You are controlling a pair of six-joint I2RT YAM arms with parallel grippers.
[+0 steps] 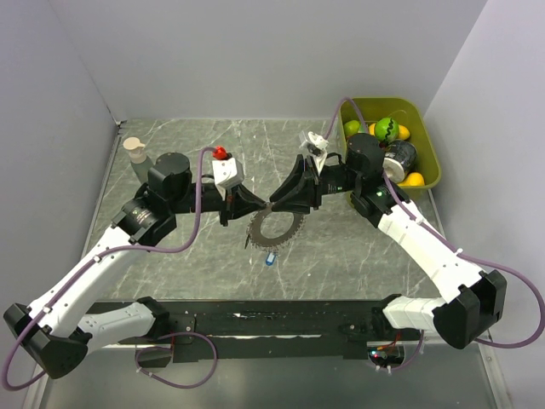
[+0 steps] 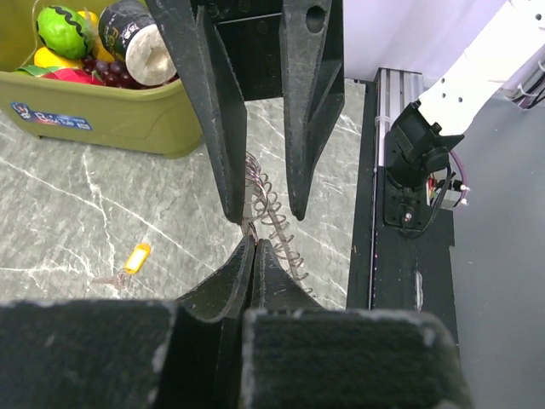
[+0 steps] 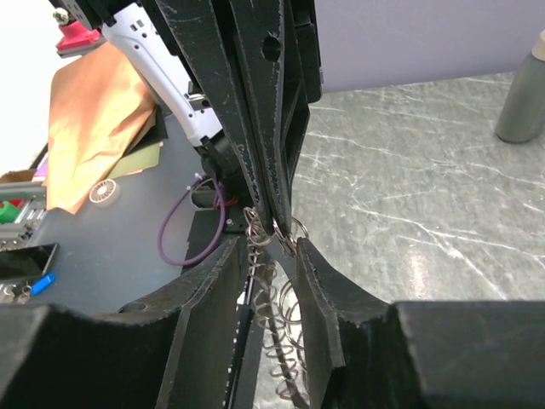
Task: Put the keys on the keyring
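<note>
The keyring (image 1: 258, 230), a thin metal ring fringed with small silvery loops, hangs tilted between the two arms at mid-table. My left gripper (image 1: 252, 207) (image 2: 254, 241) is shut on its rim, the loops (image 2: 274, 223) trailing just past the tips. From the opposite side my right gripper (image 1: 277, 204) (image 3: 267, 247) stands open. Its fingers (image 2: 223, 153) straddle the left gripper's tips and the ring's loops (image 3: 277, 319), and one pad sits close to a small loop. A blue key (image 1: 271, 257) lies on the table below the ring. A yellow key (image 2: 138, 256) lies on the marble beside it.
An olive bin (image 1: 430, 136) (image 2: 102, 115) with toy fruit and a can stands at the back right. A grey bottle (image 1: 134, 153) (image 3: 521, 102) stands at the back left. A black rail (image 1: 281, 319) runs along the near edge.
</note>
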